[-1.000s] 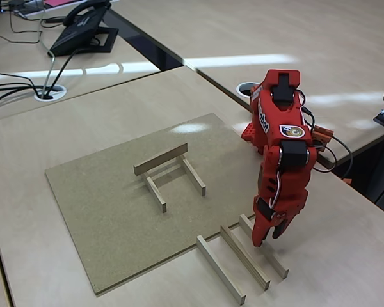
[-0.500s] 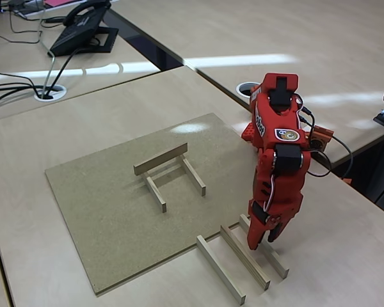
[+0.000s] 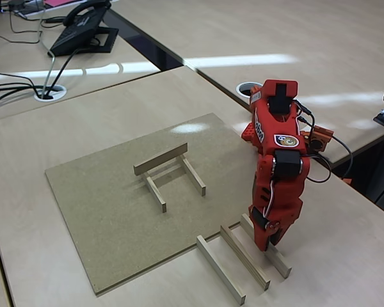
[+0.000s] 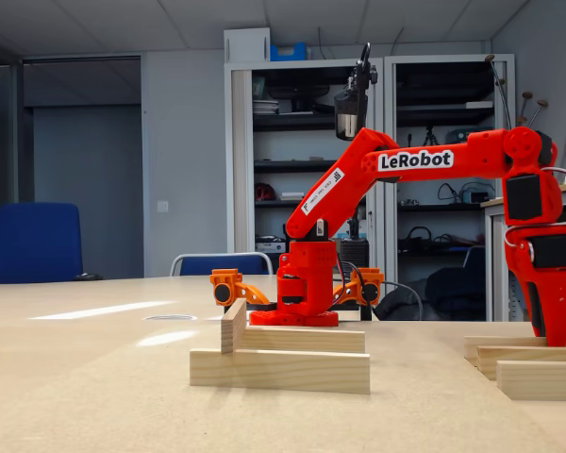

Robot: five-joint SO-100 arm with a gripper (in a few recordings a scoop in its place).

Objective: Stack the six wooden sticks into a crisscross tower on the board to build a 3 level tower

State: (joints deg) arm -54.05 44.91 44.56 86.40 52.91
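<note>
Brownish-tan speckled fibreboard sheet (image 3: 109, 217), centre-left, carries the partial tower (image 3: 169, 174): two parallel pale wooden sticks, one crossing on top. Red two-finger gripper (image 3: 269, 242), lower right, is down on the rightmost of three loose sticks (image 3: 240, 262) on the pale desk; jaws are nearly shut.

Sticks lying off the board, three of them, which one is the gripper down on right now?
The rightmost loose stick in the high fixed view. The gripper sits over its middle; the other two lie untouched beside it.
</note>
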